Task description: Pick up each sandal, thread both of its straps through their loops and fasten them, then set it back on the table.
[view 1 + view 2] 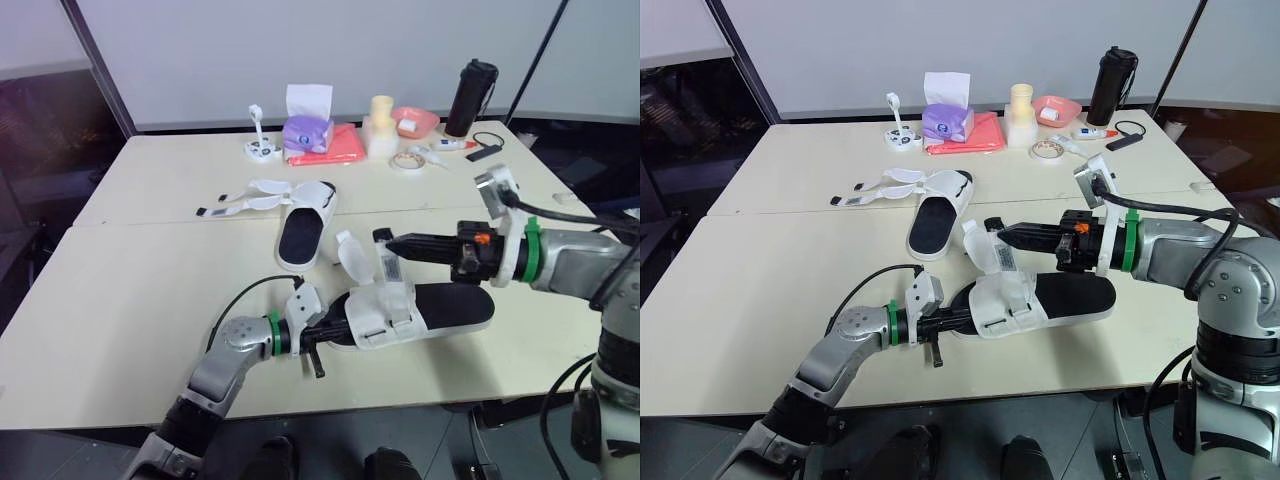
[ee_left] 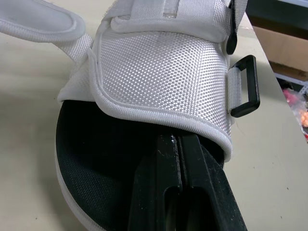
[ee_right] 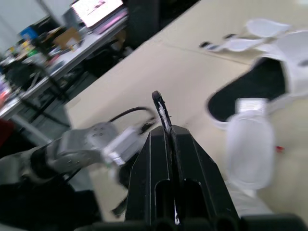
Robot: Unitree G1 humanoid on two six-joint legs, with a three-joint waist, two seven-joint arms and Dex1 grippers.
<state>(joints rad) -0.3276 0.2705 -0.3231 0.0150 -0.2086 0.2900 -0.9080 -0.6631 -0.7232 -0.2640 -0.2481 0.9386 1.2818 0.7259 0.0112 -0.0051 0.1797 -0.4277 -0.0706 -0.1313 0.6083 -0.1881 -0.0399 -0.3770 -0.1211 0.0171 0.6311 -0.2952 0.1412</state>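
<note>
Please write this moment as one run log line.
left tool: shut, tucked under near sandal upper | right tool: shut on strap, raised | far sandal: on table, unfastened

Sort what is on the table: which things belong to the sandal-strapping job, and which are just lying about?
Job: near sandal, its strap pinched in the right gripper, left gripper, far sandal.
Lying about: tissue box, red cloth, black flask, pink bowl, tape roll.

The near sandal (image 2: 159, 72) is showing coarse woven white cloth on its upper, a matt black footbed and a smooth black plastic loop (image 2: 255, 86).
</note>
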